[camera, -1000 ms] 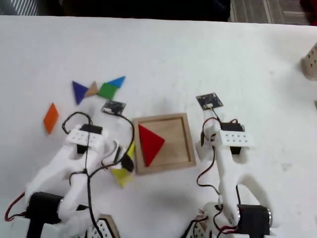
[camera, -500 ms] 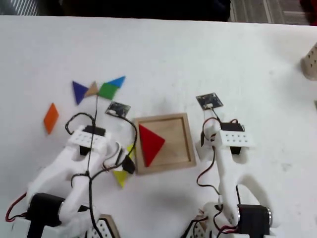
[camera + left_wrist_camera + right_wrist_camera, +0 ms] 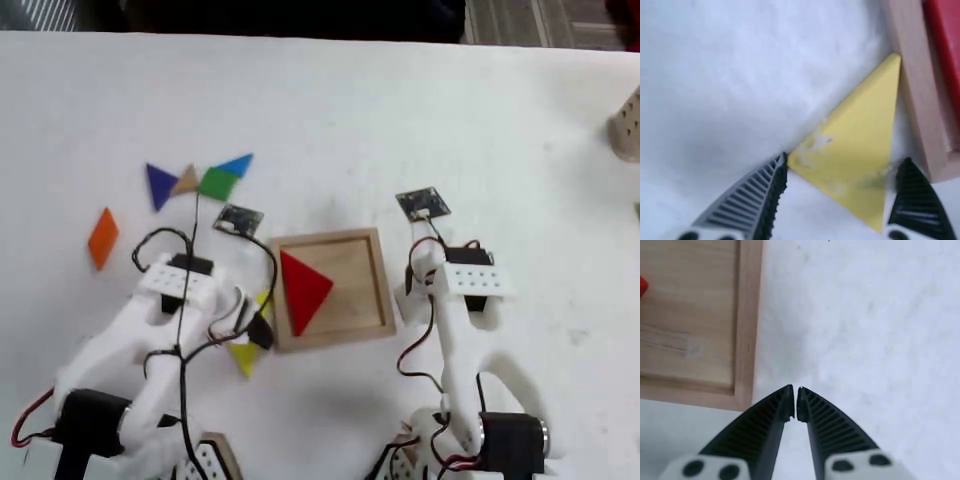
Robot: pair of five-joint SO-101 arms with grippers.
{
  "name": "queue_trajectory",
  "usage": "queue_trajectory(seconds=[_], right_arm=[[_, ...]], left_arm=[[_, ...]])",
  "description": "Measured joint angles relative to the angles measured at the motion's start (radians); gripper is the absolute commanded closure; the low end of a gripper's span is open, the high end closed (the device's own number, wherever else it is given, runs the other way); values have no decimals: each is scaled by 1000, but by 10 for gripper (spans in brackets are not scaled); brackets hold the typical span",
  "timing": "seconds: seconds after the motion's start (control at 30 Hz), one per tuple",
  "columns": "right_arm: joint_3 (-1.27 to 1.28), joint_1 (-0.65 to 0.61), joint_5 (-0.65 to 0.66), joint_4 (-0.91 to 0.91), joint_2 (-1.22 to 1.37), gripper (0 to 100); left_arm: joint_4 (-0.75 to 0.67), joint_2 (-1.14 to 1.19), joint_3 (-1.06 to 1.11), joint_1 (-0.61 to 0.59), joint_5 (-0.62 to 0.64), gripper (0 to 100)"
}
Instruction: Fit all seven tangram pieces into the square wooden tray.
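The square wooden tray [image 3: 375,290] lies between my two arms with a red triangle [image 3: 300,290] in its left half. A yellow triangle [image 3: 855,160] lies flat on the table, one corner against the tray's outer wall [image 3: 910,90]. My left gripper [image 3: 845,161] is open and straddles it, one fingertip at a corner and the other by its edge. In the high view the yellow triangle [image 3: 244,354] peeks out under the left gripper [image 3: 257,328]. My right gripper [image 3: 795,390] is shut with nothing in it, over bare table beside the tray's wall [image 3: 747,315].
Loose pieces lie at the back left: a purple triangle [image 3: 158,184], a tan triangle [image 3: 186,180], a green square [image 3: 217,182], a blue triangle [image 3: 238,164] and an orange parallelogram [image 3: 102,237]. A perforated wooden block [image 3: 628,125] stands at the right edge.
My left arm has shifted slightly to the right and toward the tray over the yellow triangle, then held still. The right arm has not moved.
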Motion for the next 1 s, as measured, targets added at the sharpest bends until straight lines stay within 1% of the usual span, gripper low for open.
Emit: queue_trajectory(seconds=[0.43, 0.5, 0.6, 0.67, 0.8, 1.0], right_arm=[[0, 0, 0, 0, 0, 978], [0, 0, 0, 0, 0, 978], [0, 0, 0, 0, 0, 978], [0, 0, 0, 0, 0, 978], [0, 0, 0, 0, 0, 978], [0, 0, 0, 0, 0, 978]], left_arm=[[-23, 2, 2, 5, 0, 680], [-28, 2, 2, 18, 0, 731], [-29, 2, 2, 38, 0, 832], [-46, -11, 0, 58, -14, 873], [-94, -21, -46, 91, -55, 862], [-95, -21, -58, 97, -60, 859]])
